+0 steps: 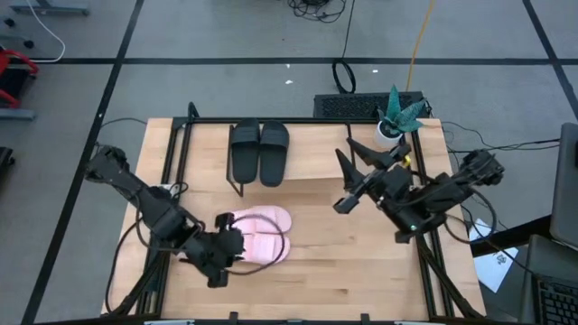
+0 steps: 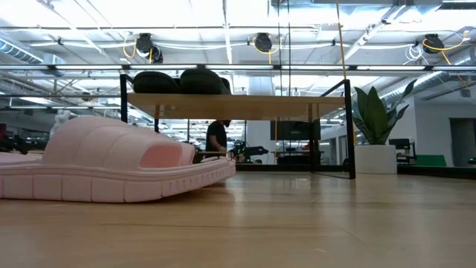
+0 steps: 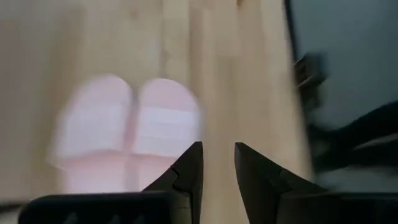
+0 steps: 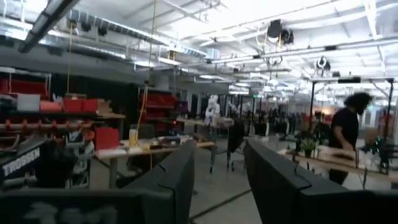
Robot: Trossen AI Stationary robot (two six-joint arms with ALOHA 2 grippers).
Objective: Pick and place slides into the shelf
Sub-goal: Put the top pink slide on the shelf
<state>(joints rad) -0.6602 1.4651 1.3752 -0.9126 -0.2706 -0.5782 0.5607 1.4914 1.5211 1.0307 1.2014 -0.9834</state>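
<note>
Pink slides: pale pair [image 2: 111,167] fills the low view's foreground, soles flat on the surface [image 1: 361,271]; from above they [image 1: 257,235] lie side by side around mid-depth of the table, left of centre, touching each other.
Black slides: matte pair [image 1: 259,150] already on the shelf's top board [image 1: 307,149] toward the back edge, left half of the board; low view shows them [image 2: 178,80] sitting up on it.
Shelf: right half of the board looks bare, room for two more.
Left hand: left hand [image 1: 230,246] sits at the pink pair's left end; wrist view shows its fingers [image 3: 186,177] parted by a narrow gap, nothing between them, pink pair [image 3: 127,124] just ahead.
Right hand: right hand [image 1: 357,171] raised above the surface toward the back-right corner, fingers [image 4: 180,174] apart, holding nothing, pointed out at the room.
Step in hand: judged to be reaching for one pink slide; task about half done.
Doing it well: widen the fingers first, straddle the strap or one sidewall of the nearer slide only, keep clear of its twin, lift before travelling so the sole clears the board's front lip.
Background: plant [image 1: 397,117] at back-right corner; person [image 4: 345,134] in the room beyond.
</note>
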